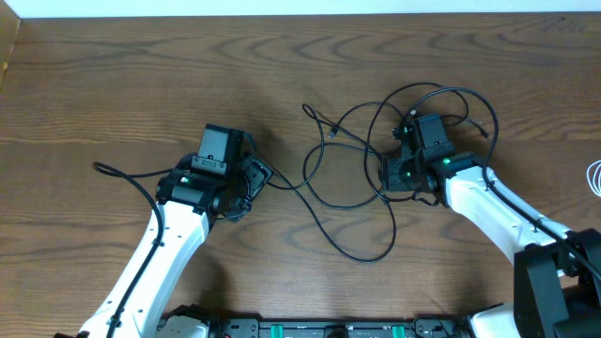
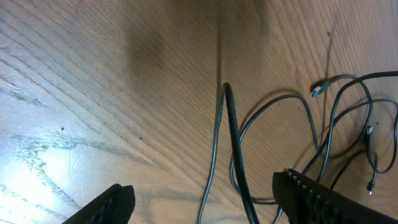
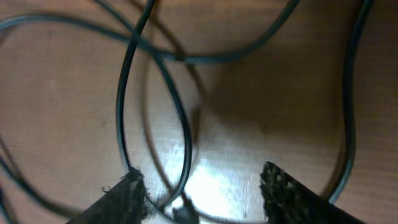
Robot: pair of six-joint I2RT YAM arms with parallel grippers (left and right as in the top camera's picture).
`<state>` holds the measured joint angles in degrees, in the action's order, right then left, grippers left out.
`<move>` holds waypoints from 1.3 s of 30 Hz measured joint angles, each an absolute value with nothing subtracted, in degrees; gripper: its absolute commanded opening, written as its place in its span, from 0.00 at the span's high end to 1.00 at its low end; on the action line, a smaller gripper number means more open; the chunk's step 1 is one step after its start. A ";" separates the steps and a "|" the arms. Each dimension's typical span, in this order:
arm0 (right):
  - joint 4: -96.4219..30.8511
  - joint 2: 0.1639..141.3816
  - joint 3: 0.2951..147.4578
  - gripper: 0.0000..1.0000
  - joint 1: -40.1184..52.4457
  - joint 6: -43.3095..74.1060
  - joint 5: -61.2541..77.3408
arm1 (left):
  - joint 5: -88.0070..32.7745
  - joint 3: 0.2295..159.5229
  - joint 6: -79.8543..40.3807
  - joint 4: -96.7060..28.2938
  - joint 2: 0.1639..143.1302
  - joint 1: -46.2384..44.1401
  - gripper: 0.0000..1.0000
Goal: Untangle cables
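1. Overhead view showed the black cables (image 1: 343, 206) as one loose tangle draped around the right gripper (image 1: 392, 175). Most of the loops lay just to its left and beyond it on the wooden table (image 1: 113, 84).
2. The right gripper sat low inside that tangle, probably so that it could take a single strand at a crossing. In the right wrist view its fingers (image 3: 283, 190) stood spread, with a narrow loop lying between them and nothing pinched yet.
3. The left gripper (image 1: 255, 176) lay well apart to the left of the right gripper, at the end of a strand trailing out of the tangle. That placing looked meant to anchor or draw one end while the other arm worked the knot.
4. In the left wrist view its fingers (image 2: 109, 205) were spread wide. A black strand ran up between them, clear of both, so it held nothing.
5. A white cable (image 1: 595, 176) showed only as a curl at the picture's edge, well to the right of the right gripper and apart from the black ones. It seemed to be no part of the knot.
6. By the look of it, the untangling was far from finished, since several crossings lay unresolved just left of the right gripper.
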<state>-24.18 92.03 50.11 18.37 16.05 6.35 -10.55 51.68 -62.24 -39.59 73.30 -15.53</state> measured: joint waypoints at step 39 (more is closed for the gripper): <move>-6.55 86.59 88.01 0.99 32.64 -17.65 -26.37 | -10.52 51.68 -62.83 -40.05 73.30 -15.53 0.25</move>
